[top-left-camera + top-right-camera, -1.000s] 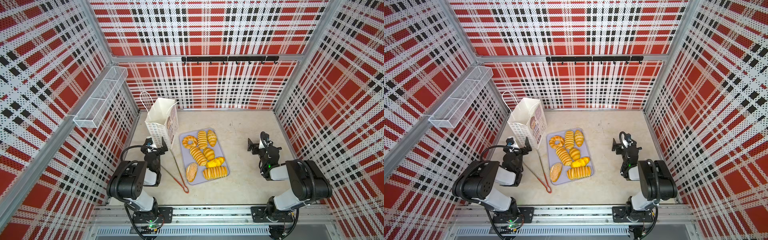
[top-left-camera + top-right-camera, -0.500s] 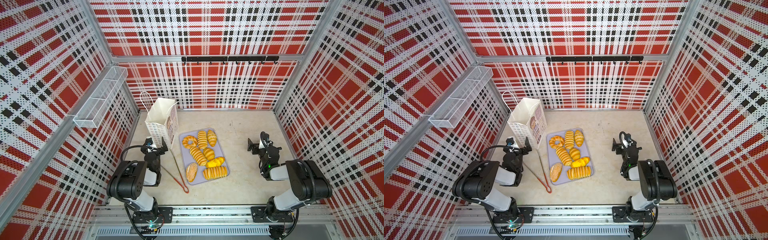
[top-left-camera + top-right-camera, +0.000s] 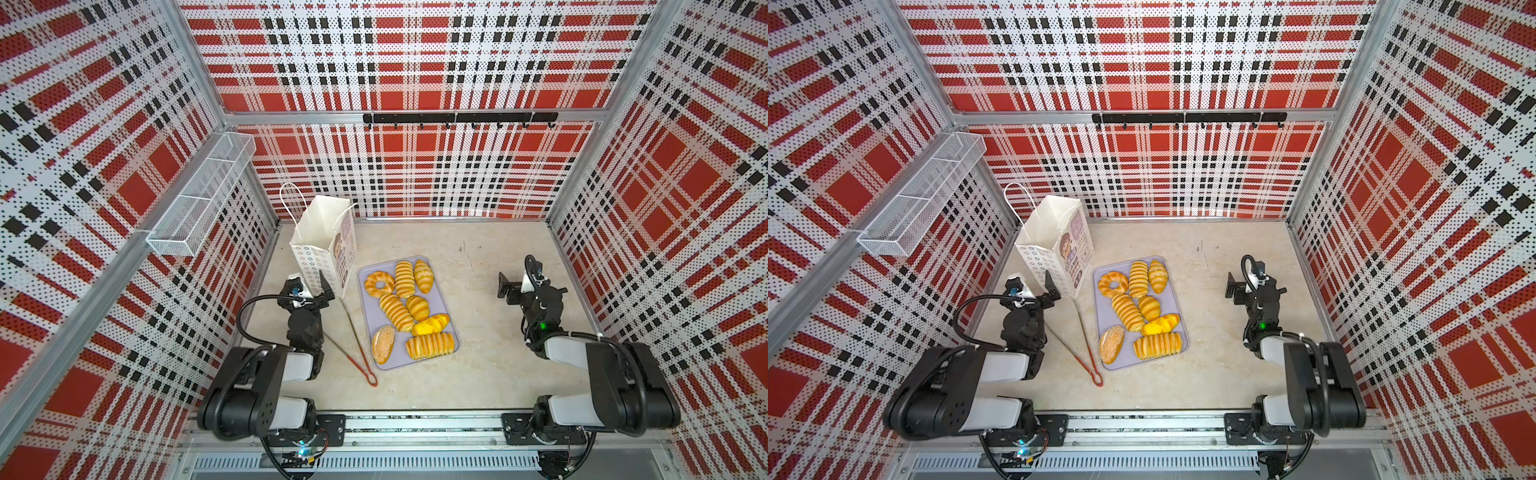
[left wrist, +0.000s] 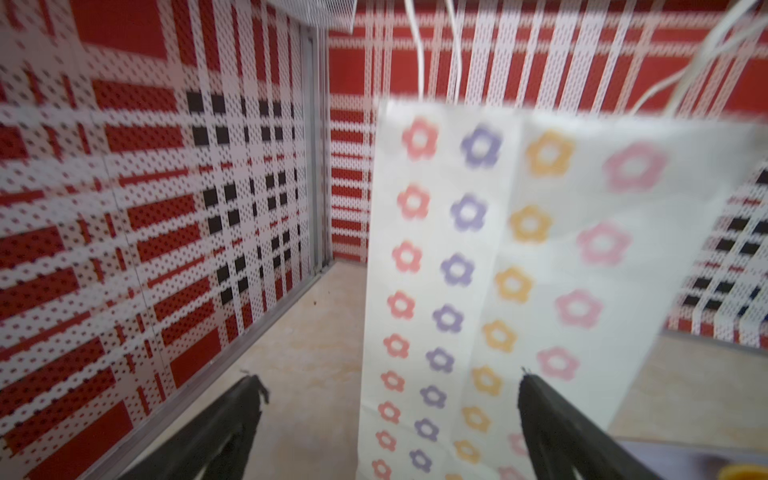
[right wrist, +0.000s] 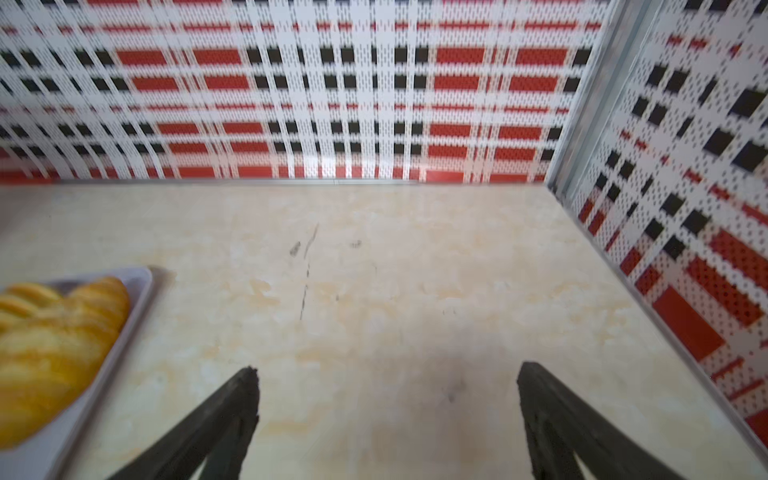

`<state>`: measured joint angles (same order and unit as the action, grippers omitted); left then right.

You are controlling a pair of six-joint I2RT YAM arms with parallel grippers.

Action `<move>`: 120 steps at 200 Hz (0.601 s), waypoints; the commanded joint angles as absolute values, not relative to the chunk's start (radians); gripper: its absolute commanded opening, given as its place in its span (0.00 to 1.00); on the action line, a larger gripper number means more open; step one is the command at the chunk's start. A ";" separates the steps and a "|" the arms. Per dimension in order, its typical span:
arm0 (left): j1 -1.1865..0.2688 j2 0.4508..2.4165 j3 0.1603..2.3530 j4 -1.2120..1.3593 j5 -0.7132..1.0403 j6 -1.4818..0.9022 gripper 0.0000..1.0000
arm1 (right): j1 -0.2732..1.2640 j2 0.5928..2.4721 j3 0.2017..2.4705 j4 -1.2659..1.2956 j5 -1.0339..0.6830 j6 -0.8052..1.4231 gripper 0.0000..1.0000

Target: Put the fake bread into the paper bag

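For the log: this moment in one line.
left gripper open, facing paper bag | right gripper open, empty | fake bread all on tray | tongs beside tray

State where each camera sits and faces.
Both top views: high at the front, looking down on tray, fake bread and paper bag; left arm and right arm show.
Left wrist: behind the open left gripper, both fingers showing, facing the paper bag's flowered side.
Right wrist: behind the open right gripper, both fingers showing, facing table and back wall.
Shared: right wrist and top views see the tray.
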<state>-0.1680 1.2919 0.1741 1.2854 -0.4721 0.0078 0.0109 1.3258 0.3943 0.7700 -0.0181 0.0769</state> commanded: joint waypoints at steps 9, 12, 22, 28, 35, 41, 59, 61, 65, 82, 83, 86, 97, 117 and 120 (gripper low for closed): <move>-0.300 1.032 0.276 0.911 -0.775 -0.065 0.99 | 0.017 1.171 0.480 0.409 -0.058 0.182 0.96; -0.306 1.007 0.291 0.855 -0.783 -0.099 0.99 | 0.017 1.158 0.488 0.385 -0.068 0.196 0.95; -0.316 0.922 0.350 0.662 -0.787 -0.228 0.99 | 0.022 1.124 0.522 0.279 -0.113 0.229 0.91; -0.316 0.878 0.384 0.539 -0.774 -0.297 0.99 | 0.026 1.103 0.542 0.221 -0.139 0.245 0.88; -0.316 0.830 0.426 0.397 -0.755 -0.391 0.98 | 0.034 1.079 0.562 0.150 -0.165 0.263 0.87; -0.314 0.796 0.458 0.284 -0.732 -0.465 0.98 | 0.043 1.058 0.575 0.097 -0.189 0.273 0.85; -0.313 0.723 0.527 0.031 -0.618 -0.596 0.94 | 0.071 0.987 0.597 -0.040 -0.258 0.295 0.82; -0.313 0.716 0.536 0.010 -0.610 -0.604 0.94 | 0.074 0.979 0.599 -0.054 -0.266 0.297 0.82; -0.314 0.703 0.553 -0.046 -0.596 -0.633 0.94 | 0.080 0.964 0.604 -0.082 -0.280 0.301 0.81; -0.311 0.667 0.618 -0.265 -0.536 -0.733 0.93 | 0.104 0.906 0.616 -0.185 -0.331 0.316 0.78; -0.311 0.666 0.621 -0.277 -0.531 -0.737 0.93 | 0.105 0.903 0.617 -0.190 -0.333 0.318 0.78; -0.308 0.666 0.633 -0.312 -0.518 -0.750 0.93 | 0.109 0.893 0.617 -0.204 -0.341 0.319 0.78; -0.300 0.672 0.673 -0.428 -0.450 -0.808 0.91 | 0.114 0.861 0.621 -0.259 -0.378 0.323 0.77; -0.278 0.733 0.718 -0.579 -0.247 -0.862 0.87 | 0.114 0.827 0.643 -0.370 -0.424 0.323 0.77; -0.277 0.743 0.725 -0.605 -0.221 -0.873 0.86 | 0.114 0.827 0.651 -0.391 -0.429 0.323 0.77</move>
<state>-0.2962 0.6811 0.6765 -0.2295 -0.4808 -0.7219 0.1093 0.8612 0.6018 -0.1692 -0.3355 0.3050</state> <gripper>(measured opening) 0.888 0.767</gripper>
